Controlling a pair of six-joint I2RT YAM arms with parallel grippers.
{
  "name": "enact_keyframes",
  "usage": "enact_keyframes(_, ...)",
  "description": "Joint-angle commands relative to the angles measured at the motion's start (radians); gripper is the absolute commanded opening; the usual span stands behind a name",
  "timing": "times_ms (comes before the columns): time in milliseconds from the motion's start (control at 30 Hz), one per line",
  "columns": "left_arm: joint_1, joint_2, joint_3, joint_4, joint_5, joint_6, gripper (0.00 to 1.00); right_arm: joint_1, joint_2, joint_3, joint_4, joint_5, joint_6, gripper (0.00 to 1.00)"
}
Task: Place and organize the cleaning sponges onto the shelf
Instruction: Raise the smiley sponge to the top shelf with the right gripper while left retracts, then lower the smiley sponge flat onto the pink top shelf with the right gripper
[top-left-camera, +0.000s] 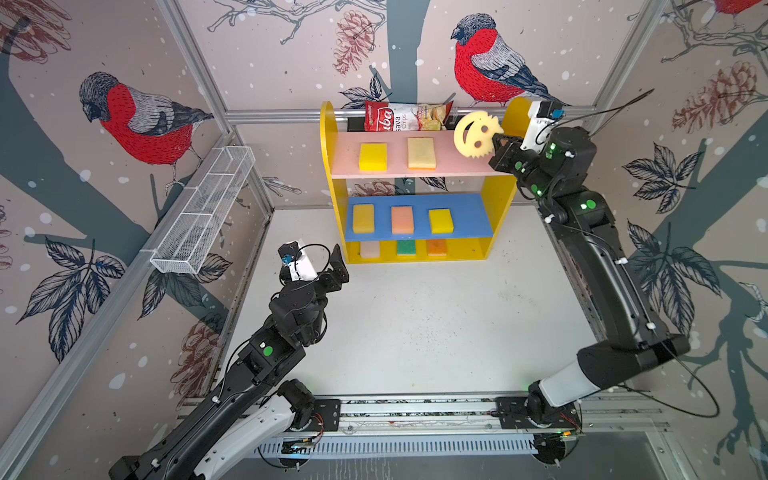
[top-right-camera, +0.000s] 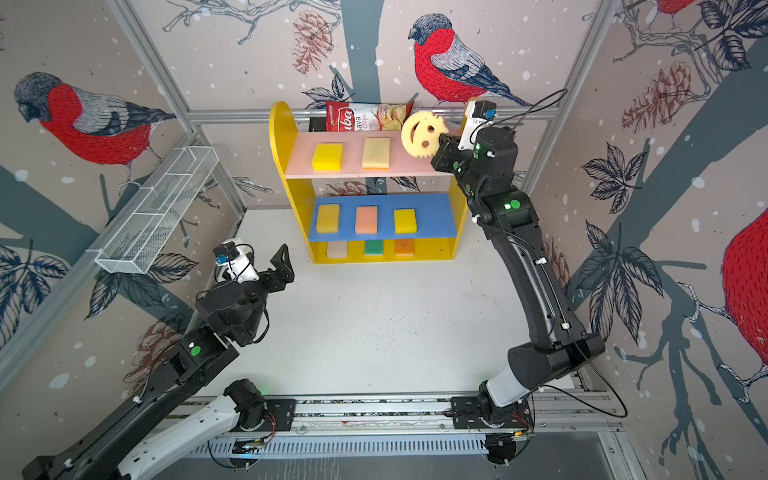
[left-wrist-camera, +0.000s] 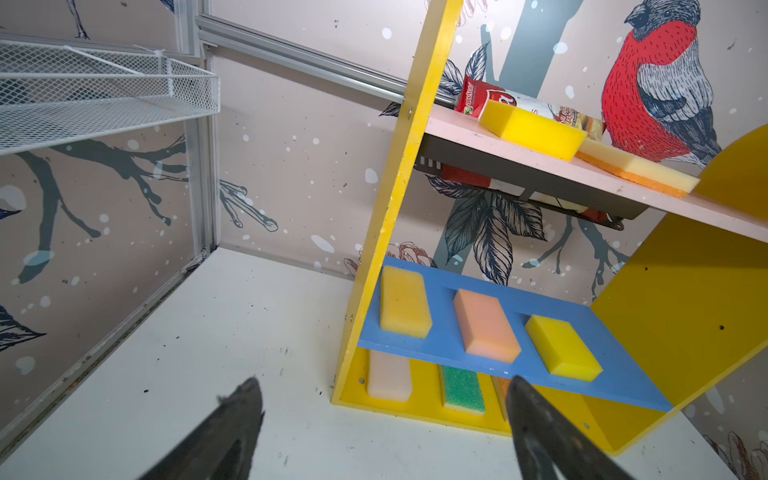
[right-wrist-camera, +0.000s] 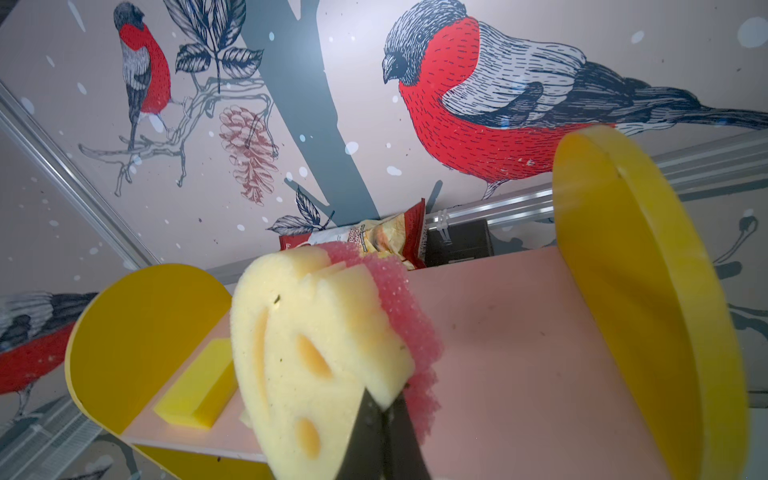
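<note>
Right pincer (right-wrist-camera: 384, 409) clamps smiley sponge (right-wrist-camera: 299, 307) by its rim, tilted, face up-left; left pincer (top-left-camera: 343, 269) gapes empty.

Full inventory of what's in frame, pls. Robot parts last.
shelf: 1, yellow sides, back of table
top sponges: 2, yellow and cream, pink board
middle sponges: 3, amber, peach, yellow, blue board
bottom sponges: 3, cream, green, orange, yellow base
smiley sponge: 1, yellow, pink back, held above pink board's right end
chips bag: 1, red-white, behind pink board
wire rack: 1, white, left of shelf
left gripper: 1, black, fingers open, empty, left of shelf
right gripper: 1, black, fingers shut on smiley sponge
</note>
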Motion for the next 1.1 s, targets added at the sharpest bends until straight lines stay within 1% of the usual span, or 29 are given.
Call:
enact_keyframes(0, 0.003, -0.018, -0.005, -0.015, -0.037, -0.021, 0.90, -0.005, 0.037, 0.051, -0.048, 0.027, 0.048, 0.00)
enact_keyframes(400, 0.003, -0.056, -0.012, -0.054, -0.072, -0.040, 0.90, -0.031, 0.107, 0.075, -0.108, -0.052, 0.125, 0.01)
enact_keyframes(600, 0.003, -0.052, -0.007, -0.059, -0.080, -0.036, 0.90, -0.045, 0.140, 0.104, -0.159, -0.046, 0.128, 0.04)
enact_keyframes(700, 0.003, -0.053, -0.008, -0.058, -0.082, -0.038, 0.90, -0.049, 0.144, 0.095, -0.161, -0.033, 0.129, 0.08)
enact_keyframes(867, 0.003, -0.049, -0.005, -0.055, -0.091, -0.036, 0.90, -0.052, 0.146, 0.085, -0.163, -0.030, 0.127, 0.19)
enact_keyframes(1067, 0.003, -0.049, 0.000, -0.060, -0.092, -0.038, 0.90, -0.054, 0.146, 0.074, -0.166, -0.009, 0.123, 0.25)
